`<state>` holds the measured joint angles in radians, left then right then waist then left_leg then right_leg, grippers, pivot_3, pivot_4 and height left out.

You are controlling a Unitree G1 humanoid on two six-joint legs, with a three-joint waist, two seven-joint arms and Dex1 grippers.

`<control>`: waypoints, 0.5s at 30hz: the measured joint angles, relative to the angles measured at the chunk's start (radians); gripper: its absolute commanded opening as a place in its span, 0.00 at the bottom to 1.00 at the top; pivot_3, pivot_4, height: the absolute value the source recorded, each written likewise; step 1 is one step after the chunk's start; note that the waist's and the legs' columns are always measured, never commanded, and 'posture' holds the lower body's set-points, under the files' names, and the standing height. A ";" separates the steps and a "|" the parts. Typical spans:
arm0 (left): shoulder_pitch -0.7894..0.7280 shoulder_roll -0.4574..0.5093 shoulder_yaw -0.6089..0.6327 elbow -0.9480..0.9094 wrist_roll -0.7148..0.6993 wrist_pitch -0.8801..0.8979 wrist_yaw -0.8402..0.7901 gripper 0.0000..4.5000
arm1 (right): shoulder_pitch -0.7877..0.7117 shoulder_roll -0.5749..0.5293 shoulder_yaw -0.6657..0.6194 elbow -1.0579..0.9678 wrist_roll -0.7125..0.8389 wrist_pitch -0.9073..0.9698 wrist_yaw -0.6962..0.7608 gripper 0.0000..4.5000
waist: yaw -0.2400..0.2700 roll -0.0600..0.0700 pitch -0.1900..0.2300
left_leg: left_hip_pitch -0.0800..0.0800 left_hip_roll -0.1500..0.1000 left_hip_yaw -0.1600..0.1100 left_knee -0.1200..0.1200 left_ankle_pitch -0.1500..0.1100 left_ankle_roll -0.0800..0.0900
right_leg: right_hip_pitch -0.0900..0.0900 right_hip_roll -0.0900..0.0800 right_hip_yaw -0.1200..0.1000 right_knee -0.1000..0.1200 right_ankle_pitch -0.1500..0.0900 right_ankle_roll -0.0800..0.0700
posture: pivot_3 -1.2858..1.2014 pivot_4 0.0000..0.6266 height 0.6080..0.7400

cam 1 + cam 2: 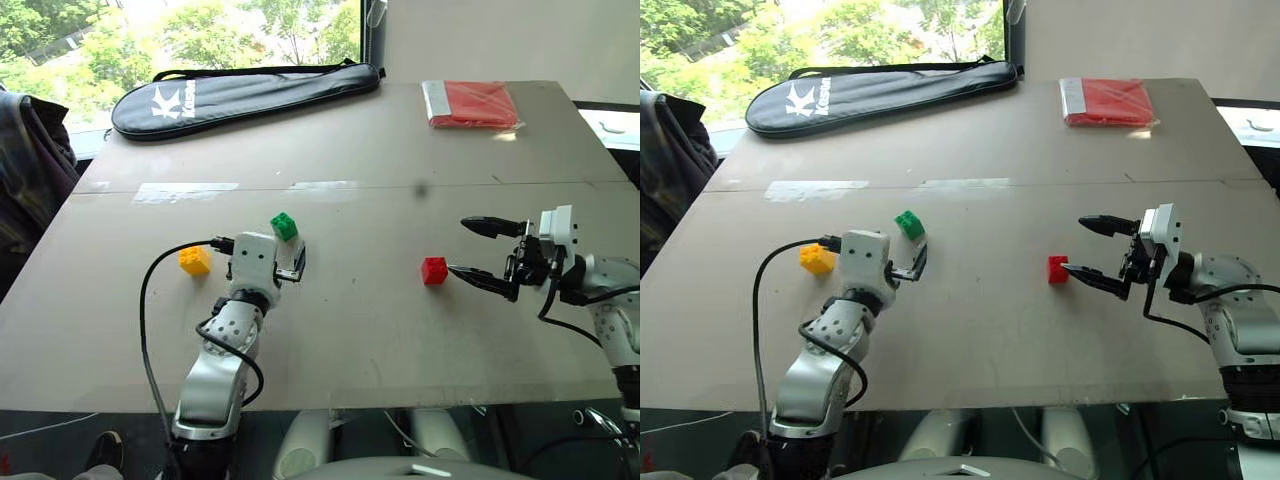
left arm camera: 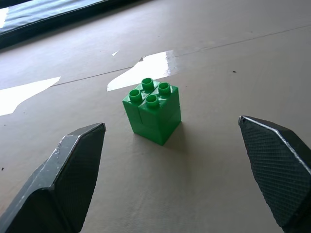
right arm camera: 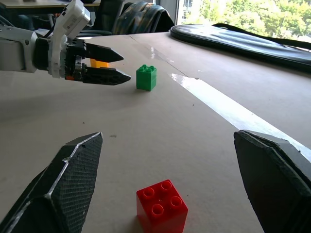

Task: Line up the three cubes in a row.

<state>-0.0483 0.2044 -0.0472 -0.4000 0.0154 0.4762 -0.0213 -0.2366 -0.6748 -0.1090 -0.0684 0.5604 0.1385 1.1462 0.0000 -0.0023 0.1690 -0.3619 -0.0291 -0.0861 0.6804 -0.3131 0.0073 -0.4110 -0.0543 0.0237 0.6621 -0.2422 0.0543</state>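
Three studded cubes stand apart on the brown table (image 1: 360, 340). The yellow cube (image 1: 194, 260) is at the left, the green cube (image 1: 284, 226) a little right of it and farther back, and the red cube (image 1: 434, 270) is right of centre. My left gripper (image 1: 275, 250) is open and level, its fingers pointing at the green cube (image 2: 151, 111), which stands just ahead of the tips, untouched. My right gripper (image 1: 458, 245) is open and points left. The red cube (image 3: 161, 211) sits on the table close to its lower fingertip, apart from it.
A long black racket bag (image 1: 240, 95) lies along the far left edge of the table. A flat red packet (image 1: 475, 103) rests at the far right. A dark jacket (image 1: 30, 170) hangs beside the table's left side.
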 measured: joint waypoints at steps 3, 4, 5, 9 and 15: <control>-0.053 -0.050 0.000 0.091 0.034 0.000 0.057 1.00 | -0.001 0.000 -0.007 -0.009 -0.001 0.010 -0.009 0.99 | 0.001 0.000 0.000 | -0.001 0.000 0.000 0.001 0.001 -0.002 | 0.000 0.000 0.000 0.000 0.000 0.000 | 0.52 0.24 1.00; -0.071 -0.063 0.000 0.120 0.042 0.000 0.072 1.00 | -0.003 -0.001 -0.009 -0.013 -0.001 0.012 -0.011 0.99 | 0.002 0.000 0.000 | -0.001 0.000 0.000 0.002 0.001 -0.002 | 0.000 0.000 0.000 0.000 0.000 0.001 | 0.52 0.24 1.00; -0.093 -0.080 0.002 0.156 0.051 -0.001 0.089 1.00 | -0.009 -0.003 -0.010 -0.017 -0.001 0.013 -0.014 0.99 | 0.002 0.000 0.000 | -0.001 0.000 0.000 0.002 0.001 -0.002 | 0.000 0.000 0.000 0.000 0.000 0.001 | 0.52 0.24 1.00; -0.151 -0.101 0.005 0.244 0.072 -0.021 0.120 1.00 | -0.015 -0.004 -0.012 -0.021 -0.002 0.018 -0.022 0.99 | 0.006 0.000 0.000 | -0.002 0.000 -0.001 0.002 0.001 -0.002 | 0.000 0.000 -0.001 0.000 0.000 0.001 | 0.52 0.24 1.00; -0.263 -0.141 0.011 0.381 0.098 -0.052 0.178 1.00 | -0.023 -0.001 -0.014 -0.021 -0.002 0.033 -0.040 0.99 | 0.013 -0.001 0.000 | -0.002 -0.001 -0.001 0.003 0.001 -0.002 | 0.000 0.000 0.000 -0.001 0.001 0.002 | 0.52 0.24 1.00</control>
<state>-0.3118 0.0636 -0.0359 -0.0187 0.1137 0.4242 0.1563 -0.2592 -0.6756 -0.1232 -0.0894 0.5585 0.1712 1.1058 0.0133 -0.0031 0.1690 -0.3640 -0.0301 -0.0867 0.6836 -0.3118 0.0050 -0.4110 -0.0548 0.0234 0.6616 -0.2411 0.0560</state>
